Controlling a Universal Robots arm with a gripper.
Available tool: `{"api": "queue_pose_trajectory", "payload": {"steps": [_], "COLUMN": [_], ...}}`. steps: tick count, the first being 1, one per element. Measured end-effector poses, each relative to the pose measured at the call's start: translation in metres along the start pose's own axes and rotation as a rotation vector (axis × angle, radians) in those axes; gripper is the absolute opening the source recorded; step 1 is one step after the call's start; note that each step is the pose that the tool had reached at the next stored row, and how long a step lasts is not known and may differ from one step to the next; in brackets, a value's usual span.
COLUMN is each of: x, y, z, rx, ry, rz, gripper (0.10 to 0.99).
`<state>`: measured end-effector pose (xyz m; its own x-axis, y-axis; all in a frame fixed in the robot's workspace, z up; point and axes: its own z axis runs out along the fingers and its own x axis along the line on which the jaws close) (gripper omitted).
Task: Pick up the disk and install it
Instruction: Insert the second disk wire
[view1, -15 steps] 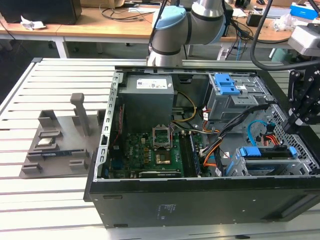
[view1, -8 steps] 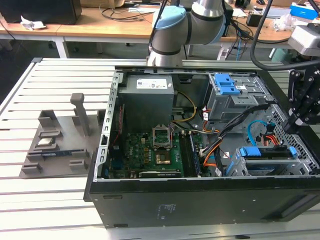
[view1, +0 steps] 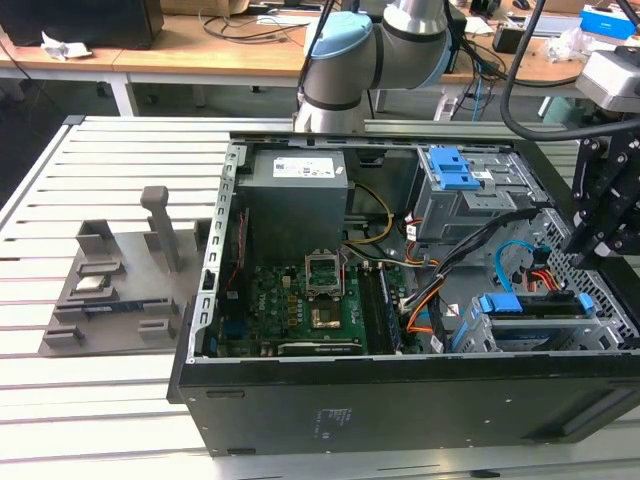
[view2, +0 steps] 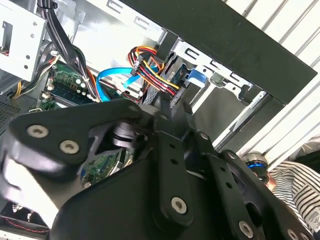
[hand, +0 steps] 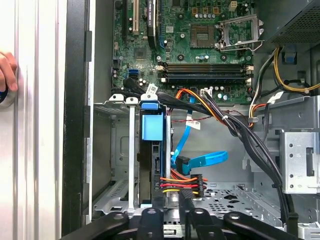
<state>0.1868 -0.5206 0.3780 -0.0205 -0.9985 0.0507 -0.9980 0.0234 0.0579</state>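
One black robot gripper (view1: 603, 215) is hanging over the drive-bay corner of the open black metal computer case (view1: 330, 400), at the exterior view's right, and whether its fingers are released or clenched I cannot tell, since its dark linkage is blocking the tips in both wrist views. Directly beneath the fingers, the flat silver-grey disk with its bright blue plastic bracket (view1: 535, 304) is sitting on edge inside the grey metal drive cage (hand: 117, 150), apart from the fingers; in the first wrist view its blue bracket tab (hand: 152, 125) is showing at the cage mouth, and a bundle of red, orange, yellow and black power wires (hand: 182, 182) is reaching the disk's end just beside the fingers. A light blue flat data cable (hand: 200, 161) is curling near that same end. Farther from the fingers, the green motherboard (view1: 300, 305) is lying on the case floor, with the large grey metal power-supply box (view1: 297, 200) beyond it. Outside the case wall, a person's fingertips (hand: 6, 70) are resting on a round silver device with a blue ring, above the white slatted counter (view1: 110, 160).
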Motion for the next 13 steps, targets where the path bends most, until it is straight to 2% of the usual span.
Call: {"api": "queue_pose_trajectory", "payload": {"steps": [1, 2, 5, 6, 7, 11, 13], "x": [0.0, 0.0, -0.0019, -0.008, -0.0089, -0.0088, -0.0085], "y": [0.0, 0.0, 0.0012, 0.0061, 0.0093, 0.0253, 0.0293], "z": [0.0, 0.0, 0.0, 0.001, 0.0013, 0.0027, 0.0037], "rx": [0.0, 0.0, 0.0, 0.0, 0.0, 0.0, 0.0], "ry": [0.0, 0.0, 0.0002, 0.0, 0.0, 0.0, 0.0], "rz": [0.0, 0.0, 0.0, 0.0, 0.0, 0.0, -0.001], "gripper": [0.294, 0.361, 0.361, 0.361, 0.361, 0.361, 0.361]}}
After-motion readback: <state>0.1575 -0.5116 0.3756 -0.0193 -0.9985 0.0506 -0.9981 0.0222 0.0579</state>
